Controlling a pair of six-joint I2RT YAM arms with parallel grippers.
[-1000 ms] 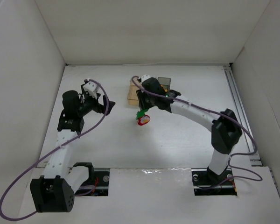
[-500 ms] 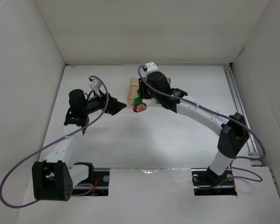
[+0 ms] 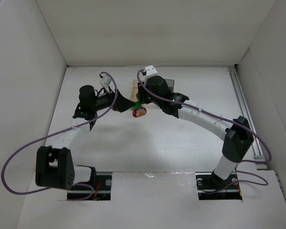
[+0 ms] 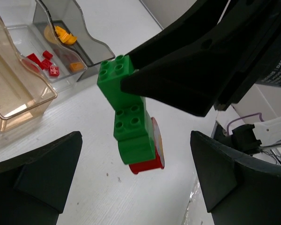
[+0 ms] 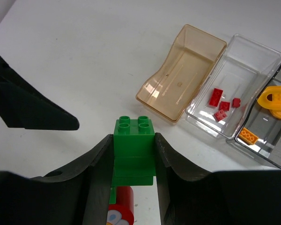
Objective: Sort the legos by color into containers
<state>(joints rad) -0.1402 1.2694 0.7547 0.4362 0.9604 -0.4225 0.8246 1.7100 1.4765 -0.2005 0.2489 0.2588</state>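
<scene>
Done: some red legos (image 5: 220,103) lie in one box and some orange legos (image 5: 273,101) in another.
Left to do: no green lego is in a box yet. It looks like the last stack must be pulled apart and dropped in.
Stack: two green bricks (image 4: 131,129) with a red piece (image 4: 147,165) stuck under them. It hangs in the air over the table (image 3: 157,138), near the boxes.
Right gripper (image 5: 133,140): its jaws pinch the top green brick from both sides.
Left gripper (image 3: 125,105): its jaws are wide apart and hold nothing. One finger is on each side of the stack, not touching it.
Amber box (image 5: 187,65): nothing in it. It is probably for green.
Clear box (image 5: 246,61): a few small red legos. The red piece should go here.
Grey box (image 5: 267,124): a curved yellow-orange piece and a small orange brick.
Loose legos: none can be seen on the table.
</scene>
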